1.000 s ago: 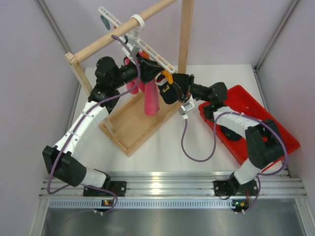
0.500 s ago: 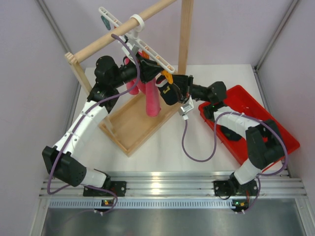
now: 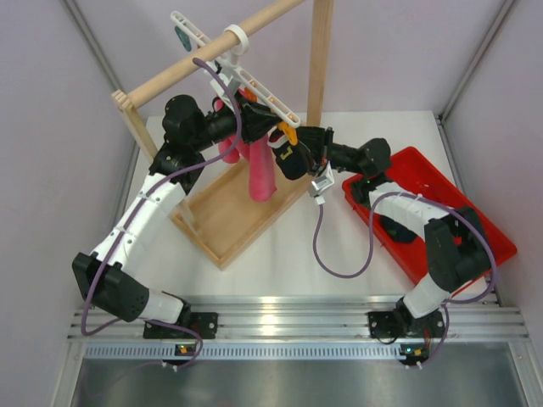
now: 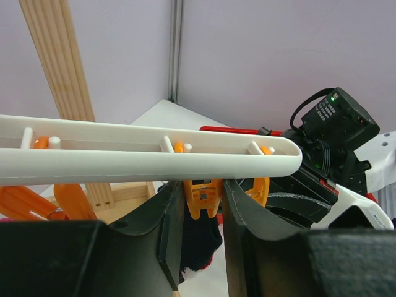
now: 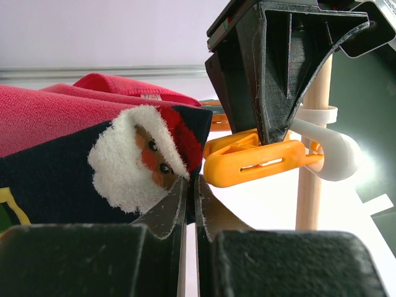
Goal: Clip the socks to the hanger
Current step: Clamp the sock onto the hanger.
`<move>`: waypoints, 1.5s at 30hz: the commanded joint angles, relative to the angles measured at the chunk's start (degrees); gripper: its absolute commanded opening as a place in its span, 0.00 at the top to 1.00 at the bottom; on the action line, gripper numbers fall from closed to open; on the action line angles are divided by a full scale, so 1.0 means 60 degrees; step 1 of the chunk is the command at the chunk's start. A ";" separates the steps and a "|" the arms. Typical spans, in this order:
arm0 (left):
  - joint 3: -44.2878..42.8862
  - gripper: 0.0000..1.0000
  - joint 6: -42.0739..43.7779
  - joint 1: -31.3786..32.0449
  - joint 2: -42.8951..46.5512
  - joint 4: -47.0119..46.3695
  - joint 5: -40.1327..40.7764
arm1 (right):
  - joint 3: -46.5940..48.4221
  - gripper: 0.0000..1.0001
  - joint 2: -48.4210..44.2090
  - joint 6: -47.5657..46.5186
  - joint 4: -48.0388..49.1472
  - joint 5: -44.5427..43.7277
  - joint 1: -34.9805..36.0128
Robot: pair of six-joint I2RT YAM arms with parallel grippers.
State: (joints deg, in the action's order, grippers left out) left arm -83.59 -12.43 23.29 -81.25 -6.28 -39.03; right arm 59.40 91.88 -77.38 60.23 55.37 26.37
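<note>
- Under the hanger's (image 4: 124, 164) far end, the left gripper (image 4: 202, 190) has its fingers squeezed on an orange clip (image 5: 253, 159), probably holding it open.
- Just beside that clip, the right gripper (image 5: 190, 185) has its fingers clamped on a navy sock (image 5: 62, 179), which does not look clipped yet.
- Well to the right of the hanger, a second sock (image 3: 397, 229) lies in the red tray (image 3: 441, 182), waiting its turn.
- Counted: two socks, one hanger, four clips showing, and at least two pink cloths (image 3: 260, 174) hanging from the hanger.
</note>
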 commanded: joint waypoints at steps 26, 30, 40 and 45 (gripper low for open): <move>-0.0028 1.00 0.0562 0.0264 -0.0389 0.3069 -0.1685 | 0.0647 1.00 -0.0620 -0.0359 -0.0868 0.0585 -0.0279; -0.0028 1.00 0.0650 0.0264 -0.0403 0.3113 -0.1640 | 0.0633 1.00 -0.0620 -0.0257 -0.0663 0.0615 -0.0279; -0.0057 1.00 0.0679 0.0264 -0.0432 0.3274 -0.1786 | 0.0765 1.00 -0.0606 -0.0505 -0.1086 0.0688 -0.0279; -0.0247 1.00 0.0752 0.0264 -0.0549 0.3595 -0.2006 | 0.0940 1.00 -0.0562 -0.0579 -0.1410 0.0717 -0.0279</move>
State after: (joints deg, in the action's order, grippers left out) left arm -86.43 -7.51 23.22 -81.58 -0.45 -39.81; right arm 62.00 90.56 -80.58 53.04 57.65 25.23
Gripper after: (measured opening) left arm 0.324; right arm 0.020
